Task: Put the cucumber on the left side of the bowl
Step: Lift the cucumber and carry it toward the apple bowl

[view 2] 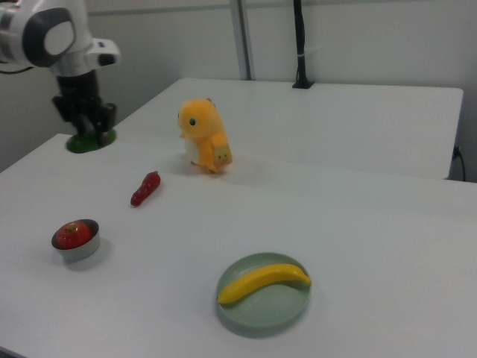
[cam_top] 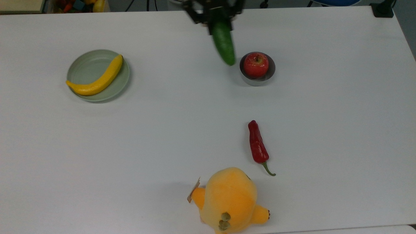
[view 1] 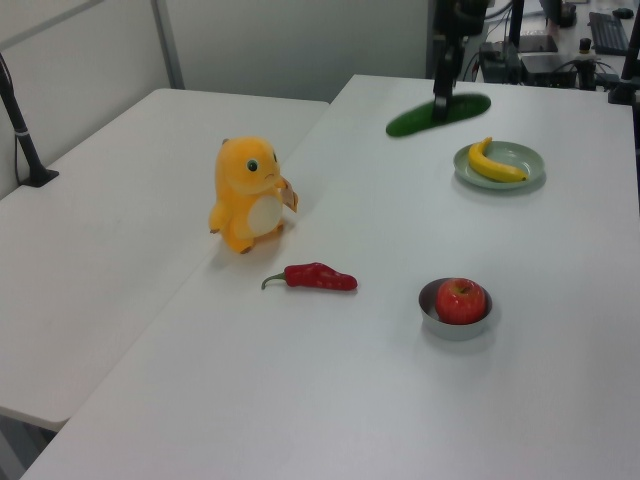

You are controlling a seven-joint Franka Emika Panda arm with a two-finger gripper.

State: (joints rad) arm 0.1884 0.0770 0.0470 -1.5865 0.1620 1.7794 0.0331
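**Currently: cucumber held in the air, close to the bowl**

Tool (cam_top: 215,18) is clamped on the cucumber (cam_top: 223,42), gripping it around its middle. Rest of the cucumber sticks out past the fingers. In the left view the tool (view 1: 441,98) hangs from above with the cucumber (view 1: 438,114) roughly level, clear of the counter (cam_top: 162,136). In the right view the tool (view 2: 88,128) points down, and the cucumber (view 2: 91,139) shows as a green end just under the fingers.

Relative to the tool:
- Bowl (cam_top: 268,76) sits just past one end of the cucumber, on the top view's right of it. Grey metal, low walls, red apple (cam_top: 256,64) inside. In the top view the cucumber tip appears just beside the bowl rim; can't tell the real gap because the cucumber is raised.
- In the right view the bowl (view 2: 77,250) is nearer the camera than the tool, well below it in the picture.
- Red chili (cam_top: 257,145) is further out on the counter in the top view, beyond the bowl from the tool.
- Yellow plush toy (cam_top: 228,199) is further still, near the counter's edge at the top view's bottom.
- Pale green plate (cam_top: 84,65) with a banana (cam_top: 97,78) lies well apart on the top view's left of the tool.
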